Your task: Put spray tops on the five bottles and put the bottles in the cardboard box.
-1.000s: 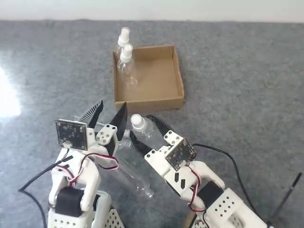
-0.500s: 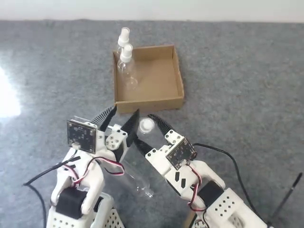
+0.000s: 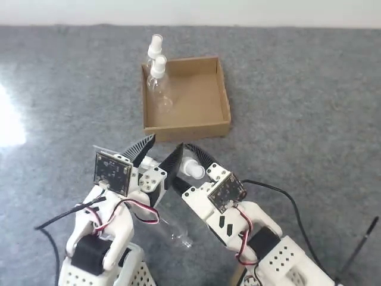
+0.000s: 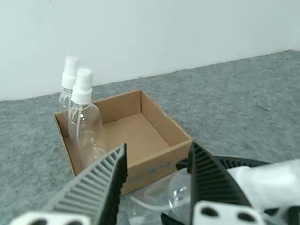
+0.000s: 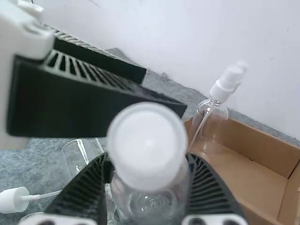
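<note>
Just short of the cardboard box (image 3: pixel 187 130) on the grey tabletop (image 3: pixel 309 89), the high view shows the right gripper (image 3: pixel 184 165) with fingers clamped on a white-topped bottle (image 3: pixel 193 168). Left wrist view: the left gripper (image 4: pixel 157 187), fingers spread wide, holds nothing. Right wrist view: black fingers (image 5: pixel 84 197) flank the bottle.

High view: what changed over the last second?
The open left gripper swung right, close beside the white-topped bottle held by the right gripper; the bottle's top shifted right. The cardboard box and two bottles at its far corner stayed put.
</note>
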Robot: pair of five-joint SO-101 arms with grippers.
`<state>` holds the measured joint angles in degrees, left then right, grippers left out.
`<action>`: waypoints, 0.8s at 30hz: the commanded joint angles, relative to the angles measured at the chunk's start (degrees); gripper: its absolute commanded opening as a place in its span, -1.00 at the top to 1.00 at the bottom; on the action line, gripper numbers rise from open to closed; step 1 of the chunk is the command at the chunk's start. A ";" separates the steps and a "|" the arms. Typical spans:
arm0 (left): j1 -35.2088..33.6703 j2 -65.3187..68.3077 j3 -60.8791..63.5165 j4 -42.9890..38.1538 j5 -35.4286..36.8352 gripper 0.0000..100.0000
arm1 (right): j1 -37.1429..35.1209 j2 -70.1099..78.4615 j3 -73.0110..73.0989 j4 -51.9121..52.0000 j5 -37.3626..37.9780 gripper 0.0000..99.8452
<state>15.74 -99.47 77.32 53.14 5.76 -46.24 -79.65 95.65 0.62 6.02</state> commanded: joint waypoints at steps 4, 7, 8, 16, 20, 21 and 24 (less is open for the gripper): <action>-7.91 -0.44 -4.88 0.26 -0.18 0.60 | 0.66 -0.75 1.23 0.40 0.62 0.97; -11.87 -0.44 -6.46 0.18 -0.18 0.60 | 0.66 -1.01 1.23 1.36 0.62 0.97; -13.01 -0.44 -7.08 0.18 -0.26 0.60 | 0.66 -1.19 1.23 2.07 0.62 0.97; -24.35 -0.44 -7.60 0.18 -0.53 0.60 | 0.75 -1.19 1.23 2.86 0.70 0.97; -30.59 -0.44 -7.34 0.53 -0.26 0.60 | 2.42 -1.19 1.23 2.86 0.70 0.97; -32.53 -0.44 -6.81 0.53 -0.26 0.60 | 3.12 -1.19 1.23 2.86 0.70 0.97; -36.40 -0.44 -4.44 0.53 -0.26 0.60 | 4.00 -1.19 1.23 2.86 0.70 0.97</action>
<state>-16.18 -99.47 72.57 53.14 5.41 -43.52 -79.65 95.65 3.34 6.02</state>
